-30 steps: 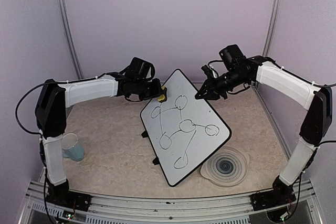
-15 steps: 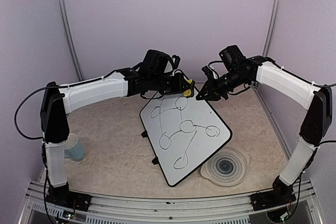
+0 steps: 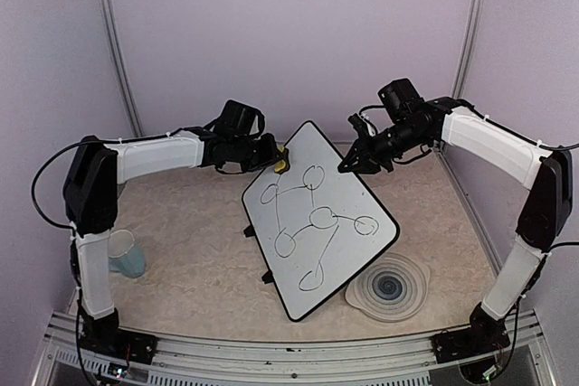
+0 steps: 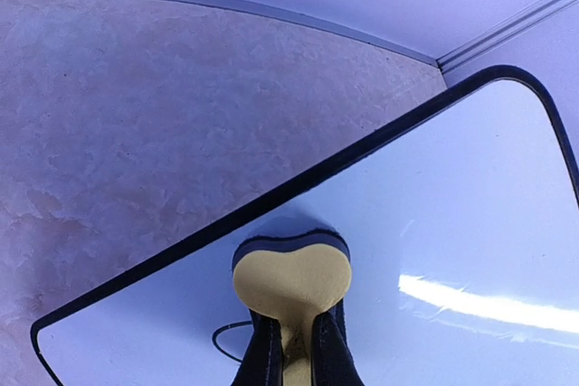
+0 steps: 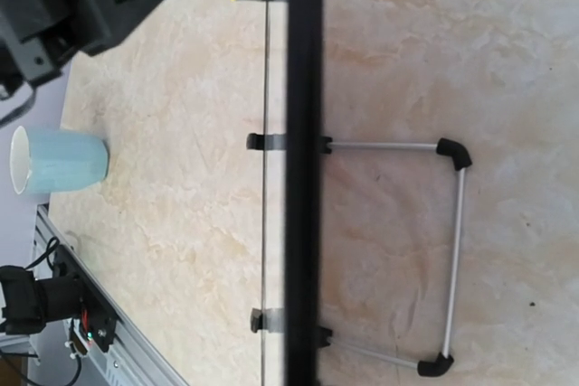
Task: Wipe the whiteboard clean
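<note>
At the whiteboard's (image 3: 317, 223) eleven-o'clock edge my left gripper (image 3: 274, 162) pinches the eraser (image 4: 291, 277), tabletop (image 3: 181, 241) beyond; whether my right gripper (image 3: 355, 160) is spread, I cannot tell.

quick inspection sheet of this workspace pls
surface: beige marbled tabletop, no spills seen
job's things: large white black-framed whiteboard, tilted on grey wire stand, black marker loops unerased; yellow eraser pad on its far-left edge
clutter: pale blue cup at near left; round grey ringed plate by the board's near corner
end effectors: left end effector shut on the eraser; right end effector at the board's far-right edge, grip unclear
cables: black cable loop beside left arm
surroundings: lilac walls, metal posts
</note>
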